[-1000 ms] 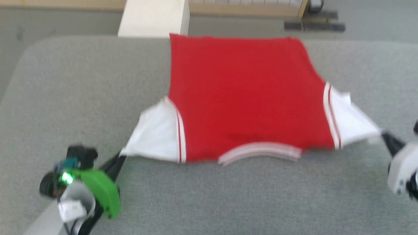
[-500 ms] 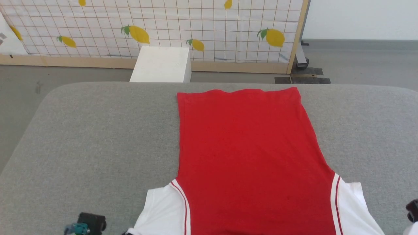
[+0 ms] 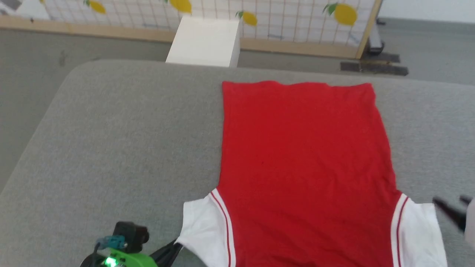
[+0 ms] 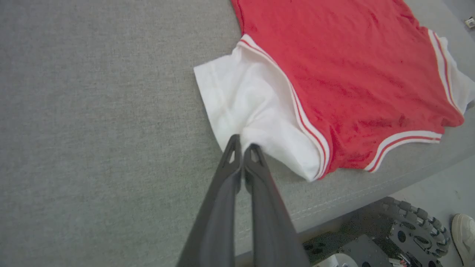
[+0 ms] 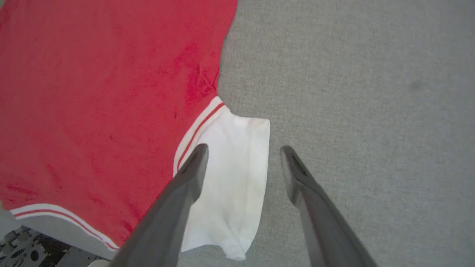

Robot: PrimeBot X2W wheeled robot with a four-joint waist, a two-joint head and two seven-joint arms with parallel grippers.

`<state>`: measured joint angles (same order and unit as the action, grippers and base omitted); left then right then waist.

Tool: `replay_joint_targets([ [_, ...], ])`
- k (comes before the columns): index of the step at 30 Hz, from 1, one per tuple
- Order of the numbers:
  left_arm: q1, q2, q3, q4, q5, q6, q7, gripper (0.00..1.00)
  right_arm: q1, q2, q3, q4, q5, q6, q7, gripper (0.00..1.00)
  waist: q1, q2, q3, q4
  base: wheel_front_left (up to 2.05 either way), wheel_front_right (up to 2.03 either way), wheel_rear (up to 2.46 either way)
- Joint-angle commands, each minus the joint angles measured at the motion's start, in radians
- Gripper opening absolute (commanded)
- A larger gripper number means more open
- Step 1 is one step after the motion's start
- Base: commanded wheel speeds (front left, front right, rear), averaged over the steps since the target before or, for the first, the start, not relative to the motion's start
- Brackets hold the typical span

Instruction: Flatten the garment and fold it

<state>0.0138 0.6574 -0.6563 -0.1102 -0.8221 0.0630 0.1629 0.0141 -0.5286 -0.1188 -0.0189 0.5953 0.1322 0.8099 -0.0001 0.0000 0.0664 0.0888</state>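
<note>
Garment [image 3: 304, 155] lay spread flat on the grey padded table [image 3: 122, 129], plain red side up. It sat right of the table's middle. The straight hem ran close along the far edge, and the red-white striped collar trim [image 4: 404, 142] lay close to the near edge. The red panel was smooth, with faint creases near the collar end.

The left sleeve [image 4: 245, 100], white, fanned out toward the table's left edge with much bare table beyond it. The right sleeve [image 5: 230, 174], white, lay flat toward the right edge, with striped seams where each sleeve met the red.

Left gripper [image 4: 243, 146]: fingers pressed together, pinching the outer hem of the left sleeve a little above the table. The cloth puckered into a small fold at the tips.

Right gripper [image 5: 243, 149]: fingers spread wide, gripping nothing, straddling the right sleeve's outer hem. One finger was over the white cloth and the other over bare table. Whether the tips touched the surface could not be told.

Beyond the far edge a white box [image 3: 204, 40] stood on the floor, contents not visible, and behind it a lemon-print screen [image 3: 297, 18]. Below the near edge were the robot's wheeled base [image 4: 415, 230] and a pale shoe [image 4: 464, 233] on the floor.
</note>
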Motion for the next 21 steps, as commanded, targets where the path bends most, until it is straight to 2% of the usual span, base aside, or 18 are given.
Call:
replay_joint_targets([
  [1, -0.028, -0.005, -0.001, -0.024, 0.024, 0.008, 0.004, 0.0, -0.062, -0.005, -0.007, -0.001, -0.013, -0.002, 0.006, 1.0, 0.0001, 0.0, 0.098, 0.079, 0.0, 0.0, 0.0],
  [5, -0.06, -0.03, -0.024, -0.101, 0.057, 0.02, 0.018, 0.0, -0.244, -0.016, -0.015, 0.053, -0.042, -0.002, 0.042, 1.0, 0.0001, 0.0, 0.195, 0.15, 0.0, 0.0, 0.0],
  [11, -0.1, -0.079, -0.061, -0.173, 0.117, 0.054, 0.027, 0.0, -0.513, -0.04, -0.033, 0.197, -0.113, -0.002, 0.135, 1.0, 0.0001, 0.0, 0.329, 0.254, 0.0, 0.0, 0.0],
  [17, -0.142, -0.143, -0.107, -0.197, 0.162, 0.052, 0.018, 0.0, -0.732, -0.084, -0.082, 0.338, -0.232, -0.002, 0.242, 1.0, 0.0001, 0.0, 0.437, 0.347, 0.0, 0.0, 0.0],
  [21, -0.166, -0.17, -0.126, -0.201, 0.184, 0.047, 0.009, 0.0, -0.82, -0.093, -0.126, 0.396, -0.297, -0.002, 0.287, 1.0, 0.0001, 0.0, 0.475, 0.391, 0.0, 0.0, 0.0],
])
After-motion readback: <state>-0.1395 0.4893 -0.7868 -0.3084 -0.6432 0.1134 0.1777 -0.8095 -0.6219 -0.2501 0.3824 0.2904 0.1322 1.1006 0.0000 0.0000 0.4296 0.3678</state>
